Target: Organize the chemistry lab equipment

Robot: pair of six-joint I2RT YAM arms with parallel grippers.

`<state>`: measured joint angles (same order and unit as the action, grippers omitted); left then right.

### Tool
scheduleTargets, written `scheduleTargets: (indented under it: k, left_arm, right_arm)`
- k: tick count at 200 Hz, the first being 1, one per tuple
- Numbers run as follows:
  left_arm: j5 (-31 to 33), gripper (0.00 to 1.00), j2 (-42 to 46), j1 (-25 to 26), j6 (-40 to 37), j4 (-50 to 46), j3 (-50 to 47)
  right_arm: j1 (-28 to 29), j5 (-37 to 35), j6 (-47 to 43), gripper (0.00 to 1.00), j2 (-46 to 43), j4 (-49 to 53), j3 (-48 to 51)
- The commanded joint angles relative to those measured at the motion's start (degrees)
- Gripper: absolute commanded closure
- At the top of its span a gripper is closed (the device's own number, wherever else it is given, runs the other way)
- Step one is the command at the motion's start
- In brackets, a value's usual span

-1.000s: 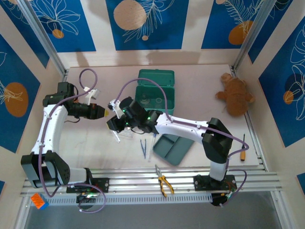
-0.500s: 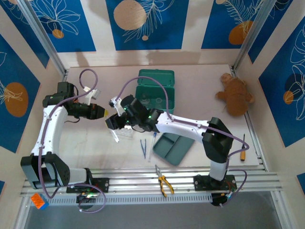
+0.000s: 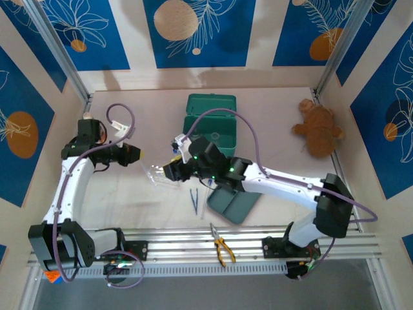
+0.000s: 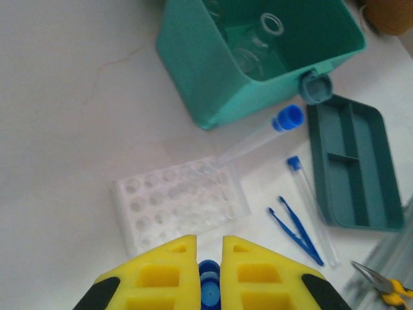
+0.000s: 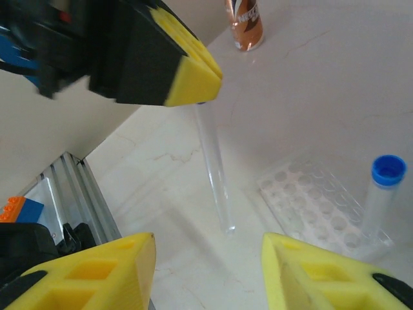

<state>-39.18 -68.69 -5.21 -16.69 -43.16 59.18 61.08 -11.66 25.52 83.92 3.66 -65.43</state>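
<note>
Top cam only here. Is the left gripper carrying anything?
Observer: Yes, the left gripper is shut on a blue-capped test tube, gripped at the cap end.
Operator: And the right one?
Observer: The right gripper is open and holds nothing.
Operator: Anything in the rack?
Observer: The tube rack has one standing tube at one end; the other holes look empty.

The right end effector has opened and drawn back rightward from the left end effector.
</note>
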Motion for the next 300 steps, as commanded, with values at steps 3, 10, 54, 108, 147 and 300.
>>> scheduleTargets:
  k: [3,10,54,108,147,300]
  left_arm:
    - [1.13,1.0,2.16,0.86,3.04,11.38,-1.97]
    - [1.43,1.0,2.56,1.14,3.54,12.82,-2.18]
    - [5.49,1.0,2.97,3.98,4.47,18.17,-2.5]
    - [8.95,1.0,2.87,7.54,3.52,21.44,-4.31]
    - [10.79,1.0,2.03,10.53,3.03,23.77,-4.68]
    - [16.47,0.98,-1.58,19.33,0.53,28.4,-5.87]
  right_arm:
    - [0.63,-5.23,1.46,0.53,-4.67,0.88,3.69]
    - [0.62,-6.21,1.59,0.53,-5.96,1.22,4.66]
    - [0.03,-9.82,2.62,0.52,-12.27,3.31,9.04]
    - [-0.77,-11.66,3.51,0.52,-17.09,5.86,12.12]
    - [-1.41,-12.31,3.91,0.52,-19.46,7.65,13.44]
    - [-2.38,-13.3,4.8,0.52,-23.24,9.87,15.32]
